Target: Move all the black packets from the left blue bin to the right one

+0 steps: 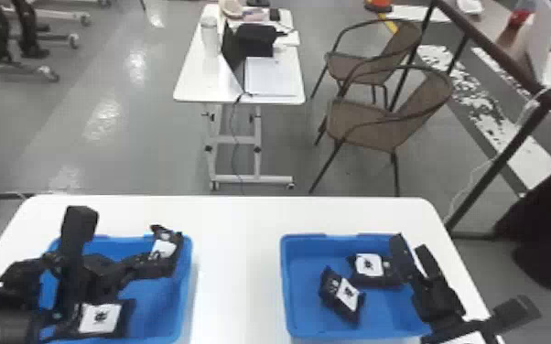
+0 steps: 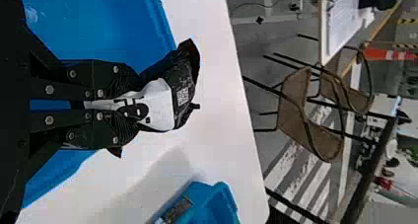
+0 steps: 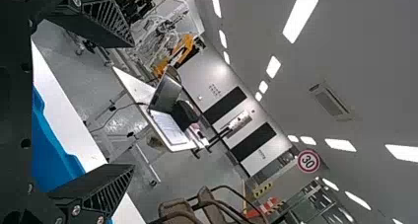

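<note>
In the head view, the left bin (image 1: 186, 288) lies at eight o'clock, a black packet (image 1: 99, 319) at its seven o'clock, while the left gripper (image 1: 164, 264) grips a white-labelled packet (image 1: 164, 247) at that bin's two o'clock corner. The right bin (image 1: 306, 322), at five o'clock, contains two more: one packet (image 1: 370, 265) at its one o'clock, another packet (image 1: 342, 296) at its eight. The right gripper (image 1: 469, 274) is at four o'clock, near the right bin. The left wrist view adds the printed square code (image 2: 183, 96) on the gripped packet, pinched between the left gripper's (image 2: 133, 108) fingers beside the left bin's rim. The right wrist view gives the right gripper's (image 3: 133, 105) fingers spread wide apart, plus ceiling lights (image 3: 300, 14) and a round red-rimmed sign (image 3: 308, 161).
</note>
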